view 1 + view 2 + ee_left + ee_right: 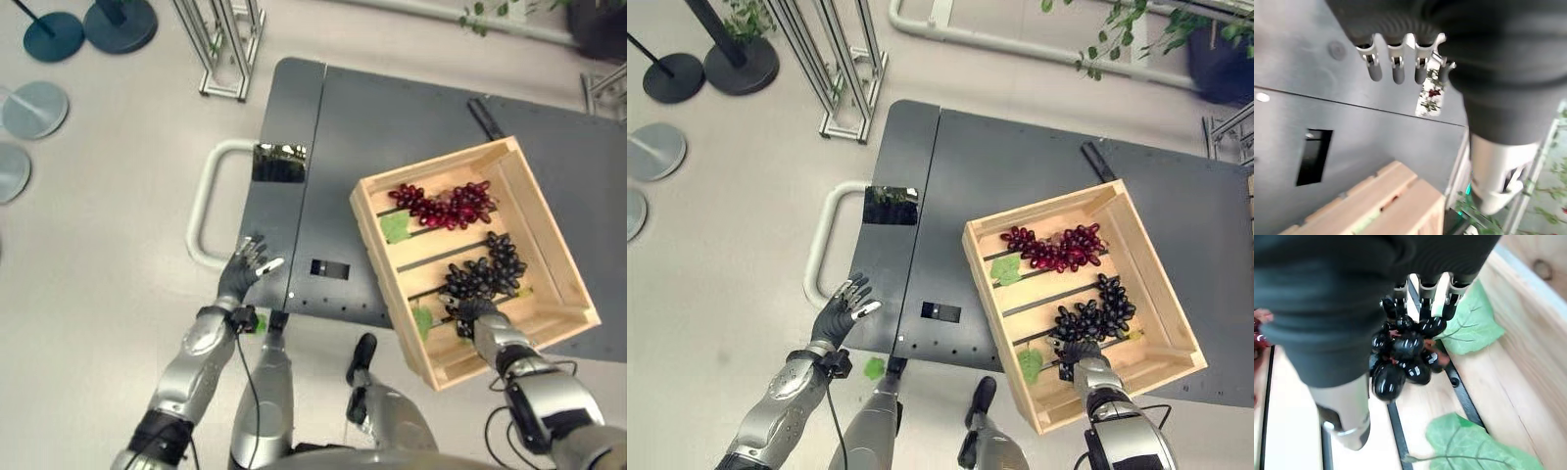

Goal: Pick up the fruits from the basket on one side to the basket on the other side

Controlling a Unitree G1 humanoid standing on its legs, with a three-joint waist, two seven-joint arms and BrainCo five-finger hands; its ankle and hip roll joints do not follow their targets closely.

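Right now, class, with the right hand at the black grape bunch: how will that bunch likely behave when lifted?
The black grape bunch is a loose cluster, so it would probably droop and swing. Its glossy round grapes look slippery, so the right hand may lose hold. Its attached leaf would likely trail limply.

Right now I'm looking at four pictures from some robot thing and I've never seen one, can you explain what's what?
This is a two-legged humanoid robot with two silver arms ending in fingered hands. The two wide pictures come from cameras in its head, looking down. The two close ones come from cameras on its wrists, looking along each hand.

In front of it stands a dark grey table with a wooden crate on it. Inside lie red grapes, black grapes and some green leaves.

The right hand reaches into the crate, its fingers still open at the black grapes. The left hand is open over the table's near left edge, holding nothing.
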